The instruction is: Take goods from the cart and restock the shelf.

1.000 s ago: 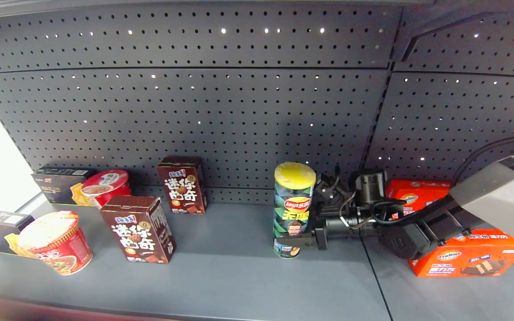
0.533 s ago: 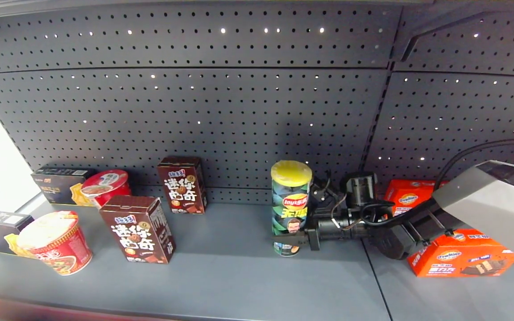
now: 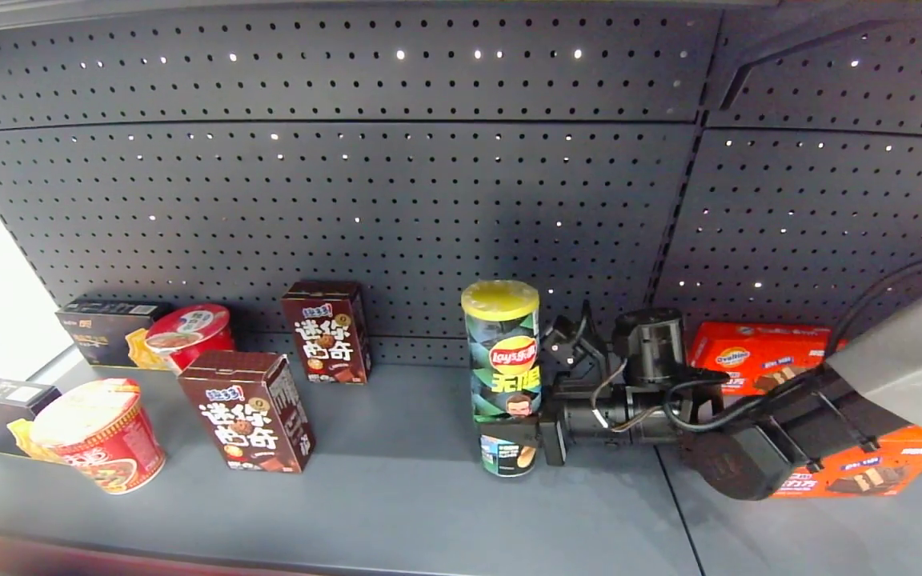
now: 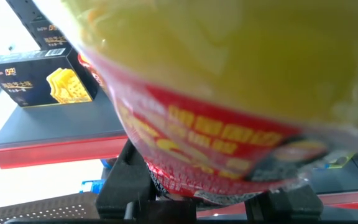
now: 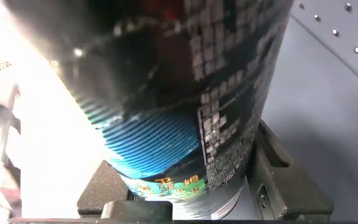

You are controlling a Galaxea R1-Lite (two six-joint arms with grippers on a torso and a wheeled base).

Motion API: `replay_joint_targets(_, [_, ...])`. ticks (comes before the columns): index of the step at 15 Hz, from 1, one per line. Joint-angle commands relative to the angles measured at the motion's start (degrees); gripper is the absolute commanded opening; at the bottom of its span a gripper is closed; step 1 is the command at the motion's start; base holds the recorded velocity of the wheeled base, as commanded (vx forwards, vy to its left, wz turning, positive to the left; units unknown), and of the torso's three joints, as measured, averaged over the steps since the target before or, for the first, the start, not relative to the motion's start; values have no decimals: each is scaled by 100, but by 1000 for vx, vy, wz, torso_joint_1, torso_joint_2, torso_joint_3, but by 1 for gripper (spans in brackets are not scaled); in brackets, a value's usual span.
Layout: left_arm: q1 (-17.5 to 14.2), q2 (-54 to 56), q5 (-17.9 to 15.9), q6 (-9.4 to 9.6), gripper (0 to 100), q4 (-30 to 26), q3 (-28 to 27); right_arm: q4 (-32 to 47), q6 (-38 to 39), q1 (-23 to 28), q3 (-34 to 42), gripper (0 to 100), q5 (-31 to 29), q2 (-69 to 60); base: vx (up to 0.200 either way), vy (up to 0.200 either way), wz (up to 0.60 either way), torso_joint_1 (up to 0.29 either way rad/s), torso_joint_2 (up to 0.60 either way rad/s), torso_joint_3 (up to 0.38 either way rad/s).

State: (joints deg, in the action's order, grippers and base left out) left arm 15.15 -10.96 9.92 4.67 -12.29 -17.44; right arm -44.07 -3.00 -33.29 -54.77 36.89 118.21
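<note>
Chip can (image 3: 503, 360) shifted left toward brown box (image 3: 249, 412), right claw (image 3: 513, 434) clamping it, left claw (image 4: 210, 196) clamping cup (image 4: 216, 93)

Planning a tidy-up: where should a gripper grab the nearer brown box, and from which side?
Likely its upper half, fingers closing on the two broad faces, coming at the narrow side from the right: the nearer brown box stands upright, that side faces bare shelf, and a noodle cup sits at its left.

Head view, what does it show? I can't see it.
The right gripper holds a yellow-lidded chips can upright at a grey shelf. Noodle cups and brown boxes stand to its left, orange boxes to its right.
</note>
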Motion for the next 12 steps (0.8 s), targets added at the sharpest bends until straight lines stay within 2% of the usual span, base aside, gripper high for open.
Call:
replay_joint_targets(1, [5,208,1,-1,0,-2,92,-286,502,-520,758,0,-560,-1072,0,0,0,0,0,0])
replay_joint_targets(3, [32,349,-8,-1,0,-2,162,-322,572,-766,1302,0,-903,-1784,0,0,0,0,0,0])
replay_joint_targets(5, [49,402,-17,-1,0,-2,198,-322,590,-828,1944,0,-955,-2408,0,0,0,0,0,0])
replay_joint_targets(7, [58,402,-17,-1,0,-2,277,-366,572,-819,2348,0,-1158,-2672,0,0,0,0,0,0])
replay_joint_targets(8, [58,410,-17,-1,0,-2,347,-401,555,-872,2612,0,-1456,-2689,0,0,0,0,0,0])
replay_joint_targets(12, [-4,419,1,8,0,-2,356,-1737,608,-881,3245,0,-1632,-2188,0,0,0,0,0,0])
